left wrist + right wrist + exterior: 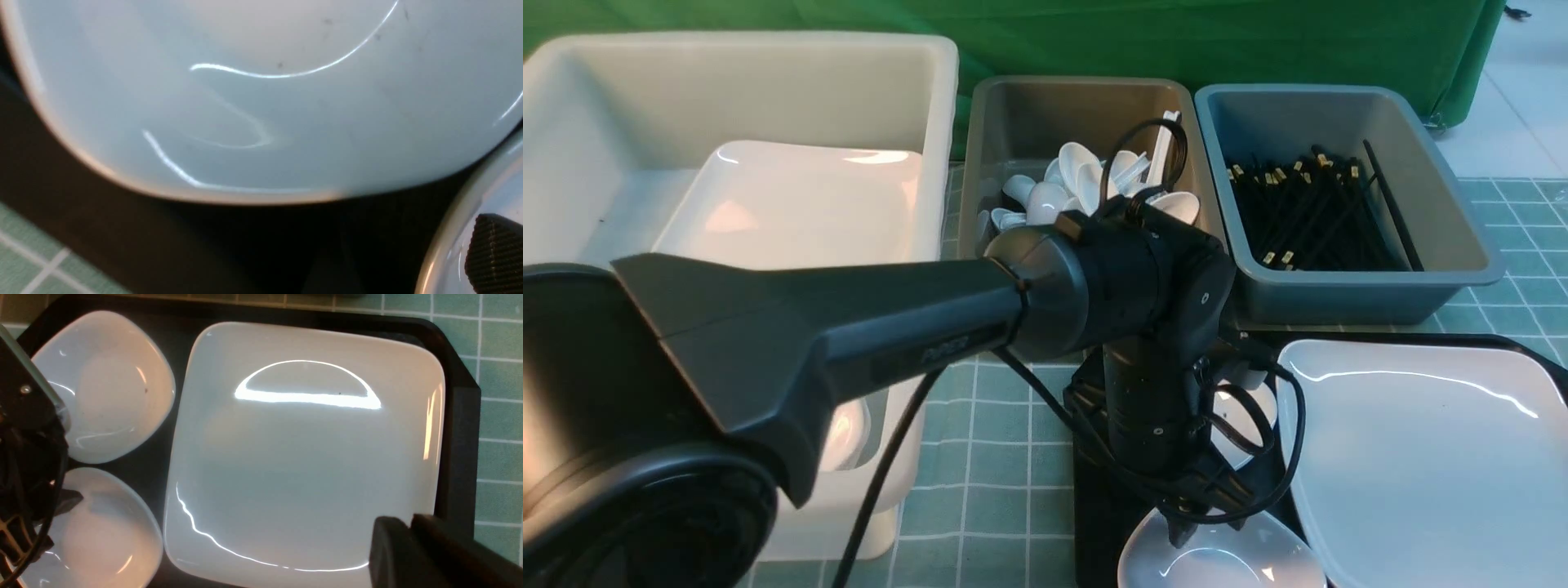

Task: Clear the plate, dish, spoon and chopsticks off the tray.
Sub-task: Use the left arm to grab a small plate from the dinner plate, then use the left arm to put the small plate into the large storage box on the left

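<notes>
The black tray (pixel 1103 523) holds the large white plate (pixel 1421 457) and two small white dishes. My left gripper (pixel 1183 532) is down at the near dish (pixel 1233 563). In the left wrist view, one ribbed finger (pixel 494 253) is inside that dish's rim (pixel 443 232), not touching it, and the jaws stand open. The other dish (pixel 265 102) lies just beyond. My right gripper (pixel 408 526) is shut and empty, above the plate's (pixel 306 457) corner by the tray rim (pixel 457 428). No spoon or chopsticks show on the tray.
A big white tub (pixel 743 163) at the back left holds another plate. A grey tub (pixel 1086 122) holds white spoons. A blue-grey tub (pixel 1339 204) holds black chopsticks. The left arm's body blocks much of the front view.
</notes>
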You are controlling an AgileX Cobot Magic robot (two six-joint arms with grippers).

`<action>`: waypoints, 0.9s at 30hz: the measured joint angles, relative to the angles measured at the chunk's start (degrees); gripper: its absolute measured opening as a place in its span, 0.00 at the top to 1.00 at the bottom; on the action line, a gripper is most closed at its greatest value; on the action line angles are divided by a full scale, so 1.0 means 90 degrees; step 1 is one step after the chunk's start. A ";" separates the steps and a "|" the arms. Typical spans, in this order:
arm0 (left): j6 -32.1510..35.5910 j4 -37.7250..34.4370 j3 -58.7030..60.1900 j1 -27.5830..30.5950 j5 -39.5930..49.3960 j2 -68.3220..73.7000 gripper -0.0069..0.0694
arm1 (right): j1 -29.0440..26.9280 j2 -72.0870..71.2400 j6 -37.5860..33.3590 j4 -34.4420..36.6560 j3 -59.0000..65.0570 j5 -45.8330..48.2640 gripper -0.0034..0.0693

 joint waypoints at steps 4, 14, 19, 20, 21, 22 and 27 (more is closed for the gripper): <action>0.0065 -0.0129 -0.0006 0.0000 0.0076 0.0132 0.49 | 0.0000 0.0000 0.0000 0.0000 0.0000 0.0000 0.83; -0.0061 -0.0337 -0.0047 0.0027 0.0465 -0.0015 0.75 | 0.0000 0.0000 0.0000 0.0005 0.0000 0.0000 0.83; -0.0061 -0.0207 -0.0017 0.0027 0.0544 -0.0487 0.86 | 0.0000 0.0000 0.0000 0.0005 0.0000 0.0000 0.83; -0.0061 -0.0160 -0.0017 0.0042 0.0544 -0.0596 0.87 | 0.0000 0.0000 0.0000 0.0005 0.0000 0.0000 0.82; -0.0061 -0.0150 -0.0010 0.0051 0.0544 -0.0659 0.88 | 0.0000 0.0000 0.0000 0.0005 0.0000 0.0000 0.82; -0.0061 -0.0159 -0.0010 0.0087 0.0549 -0.0781 0.88 | 0.0000 0.0000 0.0000 0.0005 0.0000 0.0000 0.82; -0.0012 -0.0472 -0.0004 0.0288 0.0571 -0.1263 0.88 | 0.0000 0.0000 0.0000 0.0007 0.0000 0.0000 0.82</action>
